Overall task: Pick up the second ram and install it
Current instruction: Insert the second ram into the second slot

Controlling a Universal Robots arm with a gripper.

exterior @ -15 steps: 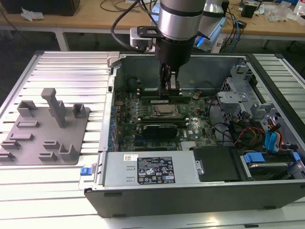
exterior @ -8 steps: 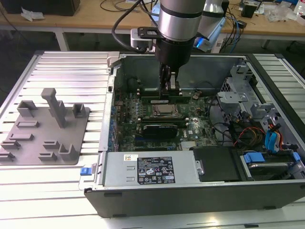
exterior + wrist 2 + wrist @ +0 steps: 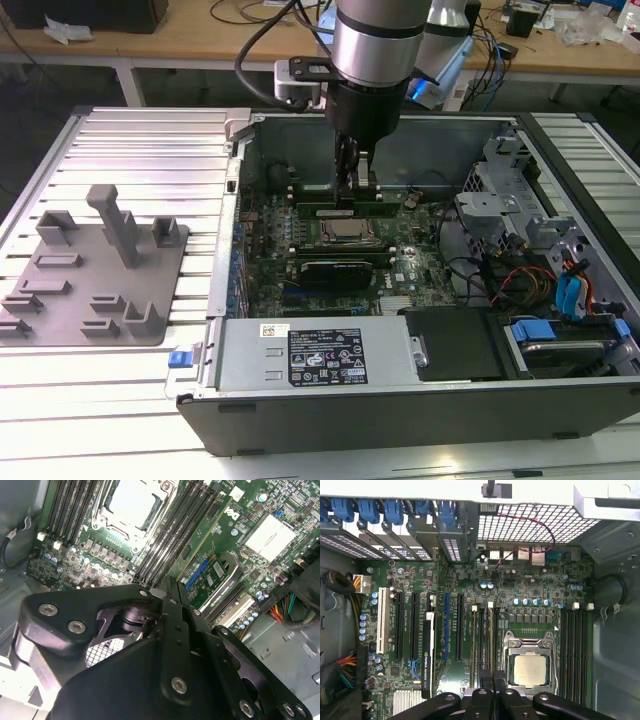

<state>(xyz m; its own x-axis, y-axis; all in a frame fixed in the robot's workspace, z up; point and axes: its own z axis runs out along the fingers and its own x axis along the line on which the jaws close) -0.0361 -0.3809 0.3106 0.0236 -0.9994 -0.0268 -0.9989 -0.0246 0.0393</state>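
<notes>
Gripper [image 3: 357,188] reaches down into the open computer case [image 3: 440,150] — fingers [image 3: 487,687] pressed together, tips on the ram stick [image 3: 322,211] — which is held above the slots between processor socket [image 3: 347,233] and graphics card.

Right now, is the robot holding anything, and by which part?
The gripper appears to pinch the second ram at the middle of its top edge.

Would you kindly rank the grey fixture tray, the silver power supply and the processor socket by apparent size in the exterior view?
1. grey fixture tray
2. silver power supply, somewhat smaller
3. processor socket, clearly smallest
</notes>
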